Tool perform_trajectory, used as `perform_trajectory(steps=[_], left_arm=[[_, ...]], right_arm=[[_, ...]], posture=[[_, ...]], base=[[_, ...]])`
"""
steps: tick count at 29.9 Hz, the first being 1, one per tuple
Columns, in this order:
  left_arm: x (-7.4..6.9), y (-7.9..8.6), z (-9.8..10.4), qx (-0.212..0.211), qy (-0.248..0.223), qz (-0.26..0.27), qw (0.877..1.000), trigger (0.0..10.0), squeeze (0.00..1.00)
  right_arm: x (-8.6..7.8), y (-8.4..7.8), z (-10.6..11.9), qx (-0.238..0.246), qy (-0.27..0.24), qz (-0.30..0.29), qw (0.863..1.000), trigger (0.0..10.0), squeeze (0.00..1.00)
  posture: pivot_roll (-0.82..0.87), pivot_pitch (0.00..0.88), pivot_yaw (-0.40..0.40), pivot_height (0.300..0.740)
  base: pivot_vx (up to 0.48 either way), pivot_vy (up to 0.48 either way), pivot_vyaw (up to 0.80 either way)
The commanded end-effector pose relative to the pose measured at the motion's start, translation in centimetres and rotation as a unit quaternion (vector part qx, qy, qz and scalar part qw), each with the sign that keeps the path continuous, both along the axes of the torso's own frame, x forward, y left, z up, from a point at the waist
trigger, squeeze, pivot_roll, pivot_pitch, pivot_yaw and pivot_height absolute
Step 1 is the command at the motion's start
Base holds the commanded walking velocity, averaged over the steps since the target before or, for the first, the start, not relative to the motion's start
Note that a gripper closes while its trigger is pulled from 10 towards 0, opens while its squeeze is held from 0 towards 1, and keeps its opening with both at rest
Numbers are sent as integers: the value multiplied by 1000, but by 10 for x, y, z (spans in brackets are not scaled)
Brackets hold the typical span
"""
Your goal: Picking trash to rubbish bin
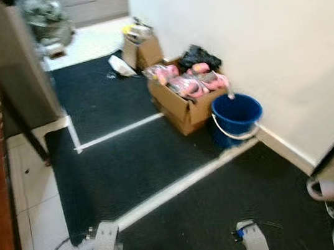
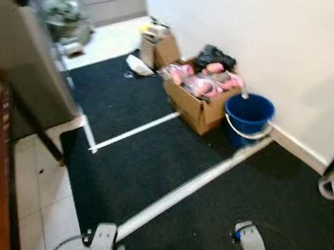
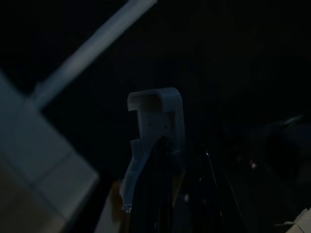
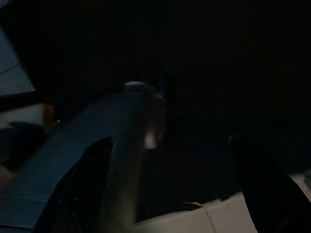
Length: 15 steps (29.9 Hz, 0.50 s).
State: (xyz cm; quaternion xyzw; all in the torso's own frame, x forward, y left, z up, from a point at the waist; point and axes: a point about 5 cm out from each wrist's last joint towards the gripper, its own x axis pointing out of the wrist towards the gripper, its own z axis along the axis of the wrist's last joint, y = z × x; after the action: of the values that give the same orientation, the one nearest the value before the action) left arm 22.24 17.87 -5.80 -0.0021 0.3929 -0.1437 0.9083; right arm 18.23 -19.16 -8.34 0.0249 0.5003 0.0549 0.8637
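Both arms hang low, finger state cannot tell. Blue bucket (image 1: pixel 236 116) beside cardboard box (image 1: pixel 184 105) ahead; white scrap (image 1: pixel 121 65) on dark carpet (image 1: pixel 141 160) unpicked; task barely begun.

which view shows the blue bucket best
The left eye view: the blue bucket stands whole by the wall, beside the cardboard box of pink things. The right eye view shows it equally whole, slightly blurrier. Both wrist views are too dark to make it out.
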Motion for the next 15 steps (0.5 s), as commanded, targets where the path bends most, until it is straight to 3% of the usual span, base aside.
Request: perform_trajectory(steps=[1,10,15], left_arm=[[-3,-2,-2,-3,3,-8,1000,10000,0],[6,-5,5,-18,-32,18,999,10000,0],[8,-5,7,-21,-39,22,999,10000,0]], right_arm=[[-4,-4,-1,-3,5,-7,1000,10000,0],[-4,-5,-1,-2,3,-14,1000,10000,0],[-5,-6,-1,-4,3,-10,1000,10000,0]], posture=[[-91,76,21,740],[-106,75,23,740],[-99,70,17,740]], base=[[0,0,-800],[0,0,-800],[0,0,0]])
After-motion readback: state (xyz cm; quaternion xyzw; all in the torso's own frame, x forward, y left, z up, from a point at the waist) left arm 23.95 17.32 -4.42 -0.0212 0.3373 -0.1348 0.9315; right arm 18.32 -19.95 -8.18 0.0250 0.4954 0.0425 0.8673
